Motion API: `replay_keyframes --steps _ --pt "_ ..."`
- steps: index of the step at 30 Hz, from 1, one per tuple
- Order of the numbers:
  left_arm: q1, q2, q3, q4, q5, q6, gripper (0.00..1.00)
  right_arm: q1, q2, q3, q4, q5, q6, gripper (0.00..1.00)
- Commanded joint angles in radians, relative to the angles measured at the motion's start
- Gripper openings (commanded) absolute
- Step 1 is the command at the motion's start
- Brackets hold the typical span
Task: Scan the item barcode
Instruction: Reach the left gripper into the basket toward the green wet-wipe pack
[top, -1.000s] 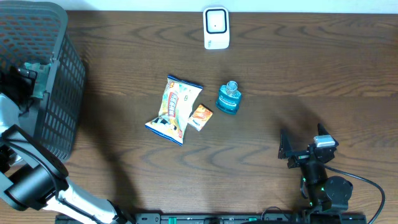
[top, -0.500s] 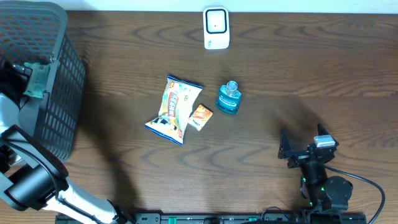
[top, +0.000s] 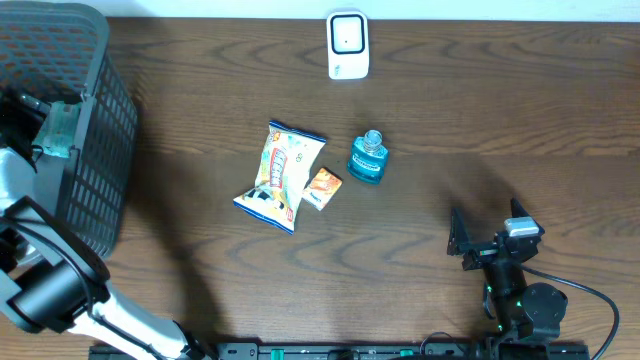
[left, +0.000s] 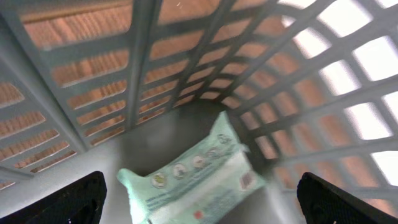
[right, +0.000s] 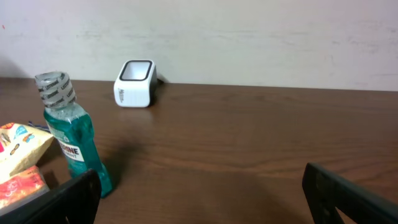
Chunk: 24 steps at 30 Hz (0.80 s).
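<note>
The white barcode scanner (top: 348, 45) stands at the table's far edge; the right wrist view shows this scanner (right: 135, 83) too. My left gripper (top: 30, 115) is inside the grey basket (top: 100, 150). It stands open (left: 200, 202) over a pale green wipes pack (left: 199, 177), which is blurred on the basket floor, clear of both fingers. In the overhead view the pack (top: 62, 130) shows beside the gripper. My right gripper (top: 488, 235) is open and empty near the front edge. I cannot make out a barcode on any item.
A snack bag (top: 281, 176), a small orange packet (top: 322, 187) and a teal mouthwash bottle (top: 368, 160) sit mid-table. The bottle (right: 69, 140) stands left of my right gripper's fingers (right: 62, 202). The basket's slatted walls (left: 143, 74) close round the left gripper.
My left gripper has shifted slightly left and away inside the basket, still open. The pale green pack has barely moved. The right arm has not moved.
</note>
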Motion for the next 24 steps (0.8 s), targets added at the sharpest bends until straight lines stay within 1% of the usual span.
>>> replay_keyframes --steps 1,10,11,12,13,14,16,17,21,24 --pt "-0.001 0.076 -0.003 0.005 -0.022 0.017 0.98 0.0 -0.002 -0.001 -0.003 0.008 0.013 0.99" --pt "-0.003 0.179 -0.003 0.035 -0.009 0.018 0.98 0.0 -0.002 -0.001 -0.003 0.008 0.013 0.99" --pt "-0.004 0.182 -0.003 0.034 -0.009 0.018 0.95 0.0 -0.002 -0.001 -0.003 0.008 0.013 0.99" --pt "-0.005 0.182 -0.003 0.034 -0.009 0.019 0.77 0.0 -0.002 -0.001 -0.003 0.008 0.013 0.99" --pt "-0.005 0.182 -0.003 0.035 -0.006 0.025 0.52 0.0 -0.002 -0.001 -0.003 0.008 0.013 0.99" --pt "-0.005 0.181 -0.003 0.036 -0.001 0.03 0.31 0.0 -0.002 -0.001 -0.003 0.008 0.013 0.99" --pt "-0.005 0.181 -0.003 0.038 0.034 0.047 0.14 0.0 -0.002 -0.001 -0.003 0.008 0.013 0.99" --pt "-0.004 0.181 -0.003 0.038 0.061 0.06 0.08 0.0 -0.002 -0.001 -0.003 0.008 0.013 0.99" --pt "-0.004 0.177 -0.003 0.034 0.178 0.122 0.07 0.0 -0.002 -0.001 -0.003 0.008 0.013 0.99" --pt "-0.003 0.148 -0.003 0.022 0.202 0.122 0.07 0.0 -0.002 -0.001 -0.003 0.008 0.013 0.99"
